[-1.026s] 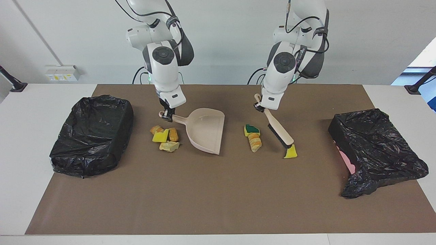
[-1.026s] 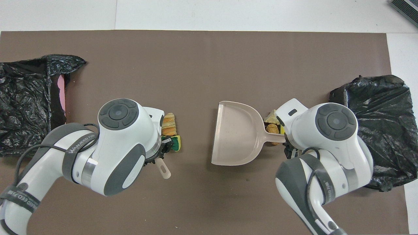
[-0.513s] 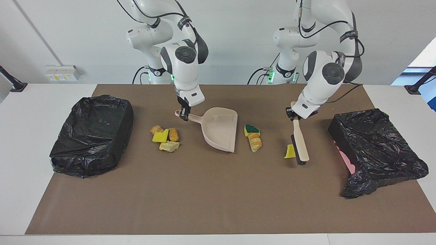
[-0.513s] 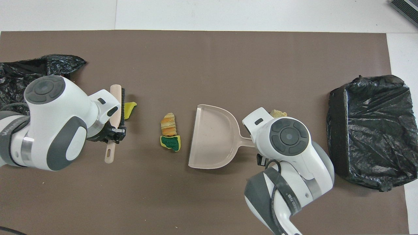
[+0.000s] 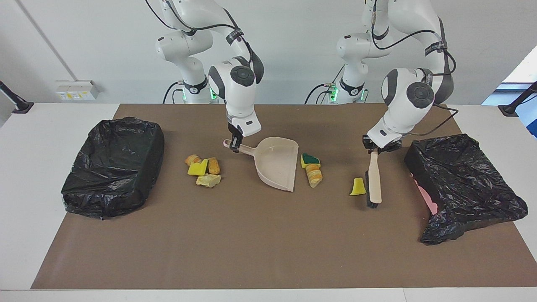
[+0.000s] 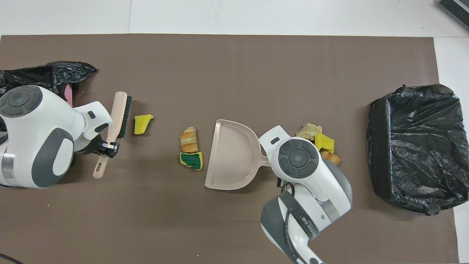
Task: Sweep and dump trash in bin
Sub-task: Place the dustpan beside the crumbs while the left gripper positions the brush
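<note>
L gripper (image 5: 374, 147) clamped tight on hand brush (image 5: 374, 179) handle, bristles down on mat (image 5: 251, 243), just beside lone yellow chunk (image 5: 358, 186). R gripper (image 5: 235, 145) closed on dustpan (image 5: 277, 167) handle, pan's open edge right by green-faced chunk (image 5: 310, 160) & orange-tan chunk (image 5: 314, 175). Four more trash chunks (image 5: 203, 170) sit toward R arm's end, between pan & lined bin (image 5: 113, 165). 2nd bag-covered bin (image 5: 463, 186) at L arm's end.

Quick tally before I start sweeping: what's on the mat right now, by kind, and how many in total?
Sponge chunks: 7
Dustpan: 1
Hand brush: 1
Black-bagged bins: 2
Total: 11
</note>
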Tool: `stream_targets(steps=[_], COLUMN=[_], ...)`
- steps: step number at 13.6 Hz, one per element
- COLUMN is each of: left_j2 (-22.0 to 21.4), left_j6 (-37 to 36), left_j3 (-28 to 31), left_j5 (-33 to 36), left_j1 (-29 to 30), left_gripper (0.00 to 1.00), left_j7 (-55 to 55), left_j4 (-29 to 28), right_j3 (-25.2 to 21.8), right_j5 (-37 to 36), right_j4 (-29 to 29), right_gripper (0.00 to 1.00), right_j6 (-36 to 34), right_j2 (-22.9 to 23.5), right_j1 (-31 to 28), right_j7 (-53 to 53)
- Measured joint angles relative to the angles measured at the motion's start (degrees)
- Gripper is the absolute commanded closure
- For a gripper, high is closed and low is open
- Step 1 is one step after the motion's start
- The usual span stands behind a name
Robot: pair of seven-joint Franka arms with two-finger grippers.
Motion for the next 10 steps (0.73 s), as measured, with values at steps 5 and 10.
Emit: stream_targets(steps=[5, 10], left_j2=[0.35, 0.58], left_j6=[1.96, 3.59], left_j3=[0.12, 0.73], left_j5=[0.88, 4.62], left_j1=[-0.58, 0.86], left_gripper=[1.00, 1.00], left_j7=[2.71, 2.76], left_j4=[-0.49, -2.48], right_j3=[0.00, 0.00], right_j5=[0.00, 0.00], right_j4=[0.01, 0.01], right_gripper=[1.00, 1.00], right_j6=[0.03, 0.03], right_j2=[0.00, 0.03], right_j1=[0.07, 0.07], right_j7=[0.17, 0.17])
